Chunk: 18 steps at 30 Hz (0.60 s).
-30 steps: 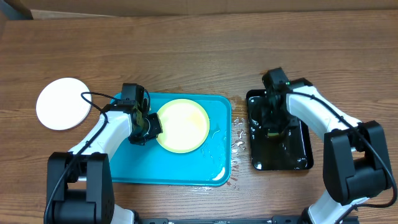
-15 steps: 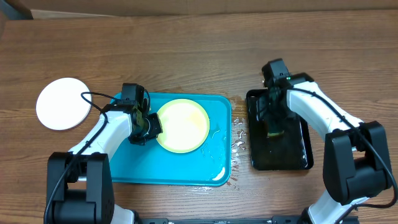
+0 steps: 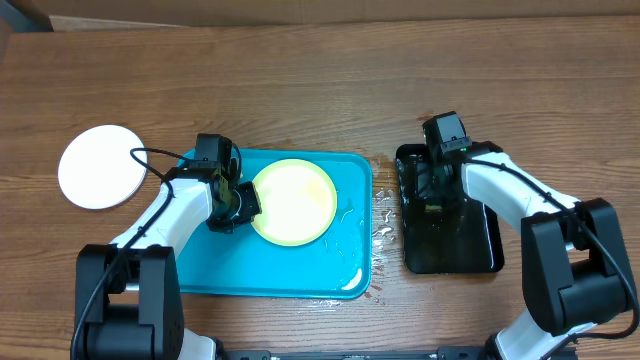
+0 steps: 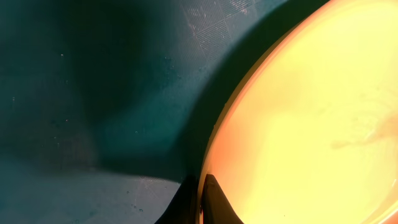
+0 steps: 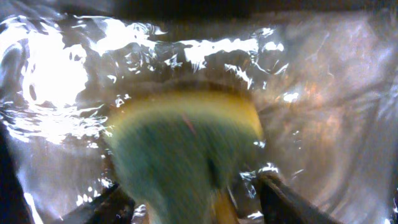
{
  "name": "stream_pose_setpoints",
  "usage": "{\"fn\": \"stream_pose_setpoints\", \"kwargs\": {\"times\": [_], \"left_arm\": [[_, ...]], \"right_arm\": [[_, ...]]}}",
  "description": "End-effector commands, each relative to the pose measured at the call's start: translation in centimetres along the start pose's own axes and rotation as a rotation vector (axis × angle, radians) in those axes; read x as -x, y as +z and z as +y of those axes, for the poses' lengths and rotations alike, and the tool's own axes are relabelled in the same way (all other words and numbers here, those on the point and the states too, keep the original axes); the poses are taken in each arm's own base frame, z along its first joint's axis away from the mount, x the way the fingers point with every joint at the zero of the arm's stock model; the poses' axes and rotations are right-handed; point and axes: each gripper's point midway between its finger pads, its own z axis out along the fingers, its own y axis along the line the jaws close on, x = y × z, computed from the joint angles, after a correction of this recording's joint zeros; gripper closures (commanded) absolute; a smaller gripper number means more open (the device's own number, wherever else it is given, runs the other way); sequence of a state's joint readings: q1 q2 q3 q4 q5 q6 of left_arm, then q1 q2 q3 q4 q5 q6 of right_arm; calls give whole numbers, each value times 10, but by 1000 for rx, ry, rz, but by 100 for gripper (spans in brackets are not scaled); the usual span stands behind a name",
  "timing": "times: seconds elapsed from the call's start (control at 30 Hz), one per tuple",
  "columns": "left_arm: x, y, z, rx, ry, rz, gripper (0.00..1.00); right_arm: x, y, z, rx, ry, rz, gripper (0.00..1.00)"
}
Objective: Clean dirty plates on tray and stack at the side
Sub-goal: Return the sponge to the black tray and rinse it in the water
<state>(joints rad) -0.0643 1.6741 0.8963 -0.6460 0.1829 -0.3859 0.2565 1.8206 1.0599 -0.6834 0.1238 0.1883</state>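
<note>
A pale yellow plate (image 3: pixel 293 201) lies on the cyan tray (image 3: pixel 290 270), toward its far side. My left gripper (image 3: pixel 238 203) is shut on the plate's left rim. In the left wrist view the two fingertips (image 4: pixel 202 190) pinch the plate's edge (image 4: pixel 298 118) above the tray floor (image 4: pixel 93 93). A white plate (image 3: pixel 98 166) lies on the table to the left of the tray. My right gripper (image 3: pixel 436 205) is down in the black tray (image 3: pixel 450 250), open around a green and yellow sponge (image 5: pixel 186 149) over wet, shiny water.
Water is spilled on the wood (image 3: pixel 384 225) between the cyan tray and the black tray. Some water also pools at the cyan tray's near right corner (image 3: pixel 352 280).
My right wrist swung toward the far side of the black tray and came back, dragging the sponge a little. The left arm and the yellow plate have not moved.
</note>
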Motion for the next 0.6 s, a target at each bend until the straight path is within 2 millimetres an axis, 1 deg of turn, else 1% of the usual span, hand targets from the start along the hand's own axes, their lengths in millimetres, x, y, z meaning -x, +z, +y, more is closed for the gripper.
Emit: {"fn": "stream_pose_setpoints", "kwargs": {"times": [0.0, 0.07, 0.13, 0.2, 0.23, 0.27, 0.3, 0.33, 0.37, 0.4, 0.43, 0.47, 0.5, 0.57], "left_arm": [[-6, 5, 5, 19, 22, 21, 96], [-6, 5, 5, 19, 22, 21, 96], [-6, 5, 5, 19, 22, 21, 96], [-6, 5, 4, 19, 22, 21, 96], [-6, 5, 5, 19, 22, 21, 96], [-6, 5, 5, 19, 22, 21, 96], [-6, 5, 5, 19, 22, 21, 96], [-6, 5, 5, 19, 22, 21, 96], [-6, 5, 5, 19, 21, 22, 96], [-6, 5, 5, 19, 21, 22, 96], [-6, 5, 5, 19, 21, 22, 96], [-6, 5, 5, 19, 21, 22, 96], [-6, 5, 5, 19, 21, 22, 96], [-6, 5, 5, 19, 22, 21, 96]], "right_arm": [[-2, -4, -3, -25, -9, 54, 28], [-2, -12, -3, -29, -11, 79, 28], [-6, -13, -3, -28, -13, 97, 28], [-11, -11, -2, -20, -14, 112, 34], [-13, -8, -2, -18, -14, 114, 39], [-16, -5, -2, -17, -14, 113, 50], [-17, -3, -2, -17, -14, 111, 70], [-19, 0, -3, -17, -13, 109, 94], [-20, 1, -3, -16, -12, 109, 96], [-20, 2, -3, -17, -12, 110, 95], [-20, 1, -3, -16, -12, 110, 68], [-20, -1, -3, -17, -13, 114, 35], [-20, -3, -3, -20, -13, 120, 28], [-22, -10, -5, -27, -16, 149, 22]]}}
